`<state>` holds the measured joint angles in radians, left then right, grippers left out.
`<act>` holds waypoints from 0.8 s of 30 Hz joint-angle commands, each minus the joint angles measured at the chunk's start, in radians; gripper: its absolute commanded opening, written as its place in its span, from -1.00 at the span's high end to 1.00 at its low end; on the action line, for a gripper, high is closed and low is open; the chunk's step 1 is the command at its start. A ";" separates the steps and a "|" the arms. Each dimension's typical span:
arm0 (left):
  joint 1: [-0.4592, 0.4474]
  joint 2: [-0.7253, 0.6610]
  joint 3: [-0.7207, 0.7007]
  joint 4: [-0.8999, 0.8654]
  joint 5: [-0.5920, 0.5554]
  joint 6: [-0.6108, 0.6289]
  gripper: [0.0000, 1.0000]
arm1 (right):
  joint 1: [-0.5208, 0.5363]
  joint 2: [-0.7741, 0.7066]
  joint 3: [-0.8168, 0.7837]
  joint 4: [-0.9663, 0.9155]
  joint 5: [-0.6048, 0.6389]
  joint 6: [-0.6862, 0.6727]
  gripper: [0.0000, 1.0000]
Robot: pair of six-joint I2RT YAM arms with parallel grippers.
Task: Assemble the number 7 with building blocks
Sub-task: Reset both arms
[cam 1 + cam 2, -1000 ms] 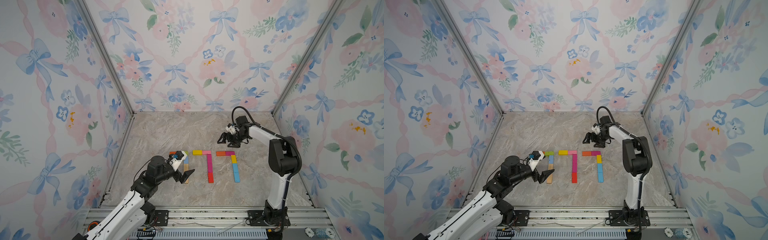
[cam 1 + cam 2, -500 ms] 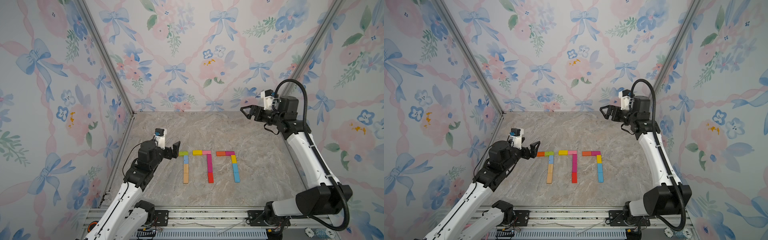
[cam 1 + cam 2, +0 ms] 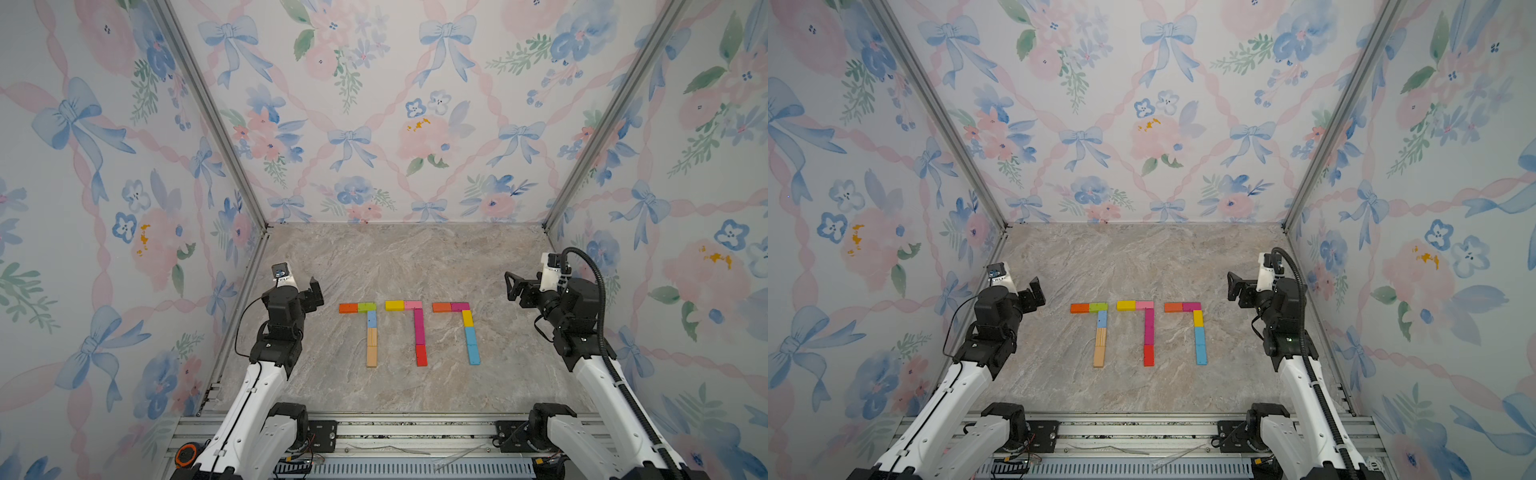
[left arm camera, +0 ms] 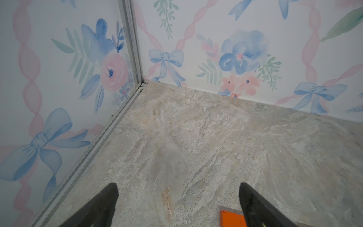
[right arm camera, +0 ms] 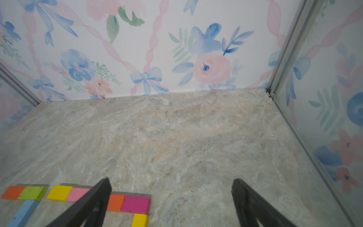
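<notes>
Top views: left gripper [image 3: 311, 296] hovers by the worktop's [image 3: 399, 262] left edge, forearm raised, fingers [image 4: 102, 204] spread wide and empty, aimed toward the back edge. Just right of it, mid-worktop, the building blocks [image 3: 419, 328] lie flat as three sevens: bars run left–right, stems run lengthwise toward the front edge. Right gripper [image 3: 510, 286], by the right edge, is likewise open and empty, clear of the blocks.

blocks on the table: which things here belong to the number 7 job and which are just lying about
Job:
- left 7: orange, green, blue, plain wood
- middle 7: yellow, pink, magenta, red
- right 7: orange, magenta, yellow, blue
- left gripper, right gripper: both open, empty

Not the job:
- marble tabletop
- floral walls
- front rail
</notes>
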<state>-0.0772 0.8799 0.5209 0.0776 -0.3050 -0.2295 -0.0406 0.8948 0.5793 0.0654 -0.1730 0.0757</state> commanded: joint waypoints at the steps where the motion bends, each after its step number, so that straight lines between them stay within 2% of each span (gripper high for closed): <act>1: 0.030 0.059 -0.049 0.162 -0.002 0.042 -0.96 | -0.010 0.040 -0.093 0.141 0.098 -0.055 -0.95; 9: 0.071 0.189 -0.191 0.443 0.027 0.136 -0.96 | -0.021 0.296 -0.181 0.445 0.093 -0.053 -0.95; 13: 0.085 0.270 -0.204 0.498 0.046 0.129 -0.96 | -0.019 0.417 -0.173 0.547 0.086 -0.052 -0.95; 19: 0.093 0.392 -0.220 0.635 0.137 0.157 -0.96 | -0.013 0.492 -0.184 0.680 0.070 -0.040 -0.93; 24: 0.092 0.503 -0.185 0.734 0.254 0.203 -0.96 | -0.001 0.575 -0.267 0.918 0.060 -0.047 -0.93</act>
<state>0.0101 1.3418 0.3176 0.7101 -0.1490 -0.0795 -0.0509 1.4319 0.3618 0.8013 -0.1005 0.0364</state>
